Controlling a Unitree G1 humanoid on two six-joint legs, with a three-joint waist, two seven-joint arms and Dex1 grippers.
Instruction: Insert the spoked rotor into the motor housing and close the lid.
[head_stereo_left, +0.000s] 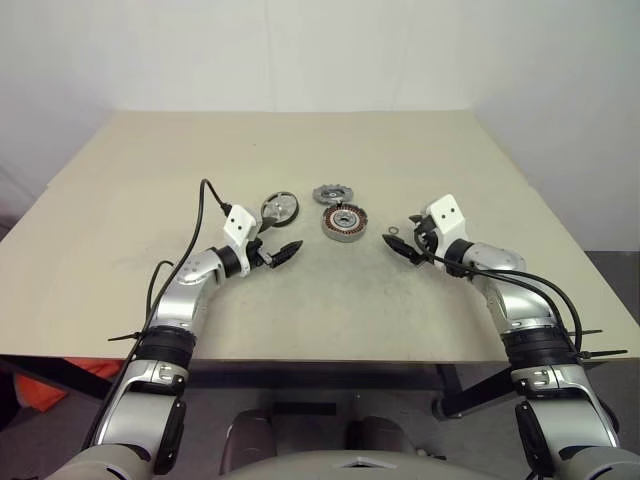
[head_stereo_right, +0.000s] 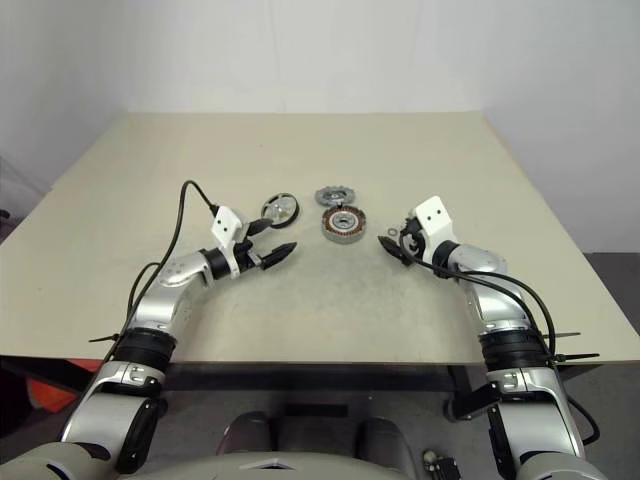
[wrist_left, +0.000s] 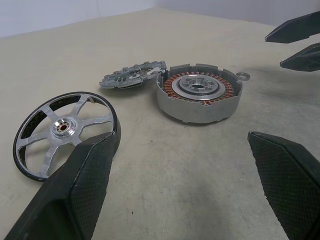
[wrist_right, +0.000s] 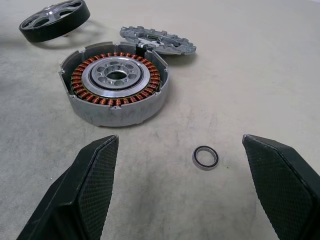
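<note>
The left gripper (head_stereo_left: 283, 252) is hovering over the beige table (head_stereo_left: 120, 200), its two black fingers spread wide and holding nothing, pointing toward the middle of the table. Just beyond its fingertips the spoked rotor (head_stereo_left: 279, 208), a shiny silver wheel with a dark rim, is sitting tilted, its spoked face turned up and toward this gripper, one edge on the table.

The right gripper (head_stereo_left: 400, 243) is hovering opposite, fingers likewise parted wide and empty, angled slightly down toward the centre. Directly ahead of its fingertips a small thin metal ring (wrist_right: 205, 157) is lying flat on the table, apart from the fingers.

Between the two grippers the motor housing (head_stereo_left: 343, 222), a round grey-walled ring packed with copper windings around a silver hub, is resting flat with its open side facing up, its axis upright. It is sitting nearer the right gripper than the left.

Behind the housing, on the far side from both grippers, the lid (head_stereo_left: 333, 193), a dull light-grey notched metal disc, is lying nearly flat, one edge appearing to lean on the housing's rim.
</note>
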